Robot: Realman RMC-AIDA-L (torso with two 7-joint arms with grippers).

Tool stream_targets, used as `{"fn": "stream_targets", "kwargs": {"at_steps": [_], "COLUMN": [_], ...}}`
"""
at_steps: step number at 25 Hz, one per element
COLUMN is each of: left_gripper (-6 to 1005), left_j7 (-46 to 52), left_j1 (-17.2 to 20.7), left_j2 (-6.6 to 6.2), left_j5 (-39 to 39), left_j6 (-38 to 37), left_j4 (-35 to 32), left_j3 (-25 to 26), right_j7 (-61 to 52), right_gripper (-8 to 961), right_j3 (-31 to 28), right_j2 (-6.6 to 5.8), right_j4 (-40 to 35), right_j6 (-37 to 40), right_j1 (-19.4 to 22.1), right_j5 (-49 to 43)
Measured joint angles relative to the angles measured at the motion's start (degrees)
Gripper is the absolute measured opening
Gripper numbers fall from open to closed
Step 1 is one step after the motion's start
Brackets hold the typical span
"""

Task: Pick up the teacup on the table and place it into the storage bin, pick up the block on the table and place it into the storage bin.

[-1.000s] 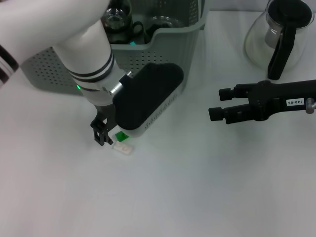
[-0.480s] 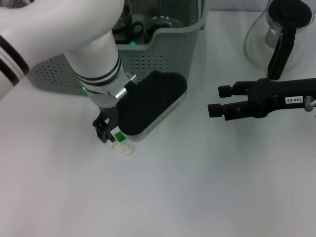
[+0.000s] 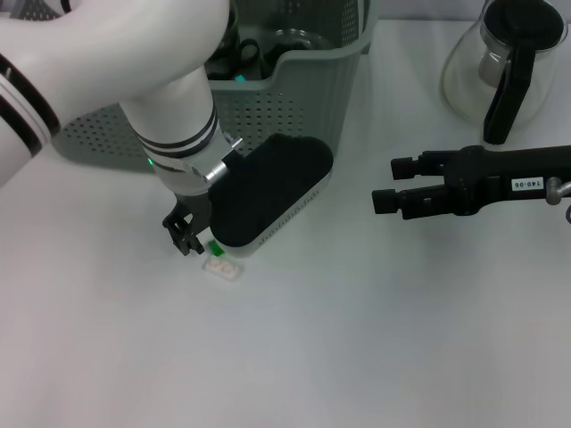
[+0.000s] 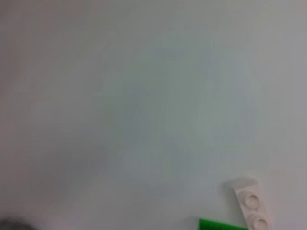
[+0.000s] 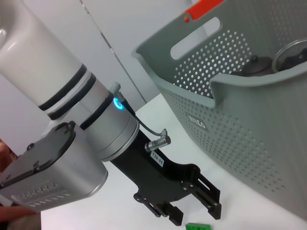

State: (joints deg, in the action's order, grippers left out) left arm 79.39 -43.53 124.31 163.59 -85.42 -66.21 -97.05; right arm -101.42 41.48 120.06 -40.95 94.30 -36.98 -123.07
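Partly hidden, block under left gripper

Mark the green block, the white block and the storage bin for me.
green block (image 3: 215,249), head view, top face.
white block (image 3: 223,266), head view, studded top.
storage bin (image 3: 294,89), head view, perforated front wall.

The white counter carries the bin at its far edge. Near the bin's front lie a green block and a white block, touching. A glass pot stands right of the bin.
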Motion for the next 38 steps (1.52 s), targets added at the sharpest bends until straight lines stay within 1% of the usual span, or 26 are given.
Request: {"fn": "stream_targets", "kwargs": {"at_steps": [15, 28, 34, 38], "left_gripper": [696, 671, 439, 418], "left_j7": [0.0, 0.09, 0.38, 0.44], "left_j1": [0.0, -1.09, -1.56, -1.61], "left_j2": [0.44, 0.41, 0.36, 0.32], "left_j5": [-1.33, -2.0, -1.99, -1.93], "left_j6": [0.53, 0.23, 0.38, 0.3], "left_j4": [1.1, 2.6, 3.31, 3.34], "left_j3": [-0.31, -0.97, -1.15, -1.27], "right_j7": [0.88, 0.88, 0.88, 0.88], "right_gripper": [946, 946, 947, 947], "right_j3": [0.0, 0.0, 0.0, 0.0], "right_j2": [-0.15, -0.18, -0.18, -0.18], "right_j4": [-0.01, -0.01, -0.01, -0.01], "right_j6": [0.01, -0.09, -0.12, -0.15], "right_j1": [-0.2, -0.11, -0.15, -0.1], "right_j5": [0.12, 0.12, 0.11, 0.11]}}
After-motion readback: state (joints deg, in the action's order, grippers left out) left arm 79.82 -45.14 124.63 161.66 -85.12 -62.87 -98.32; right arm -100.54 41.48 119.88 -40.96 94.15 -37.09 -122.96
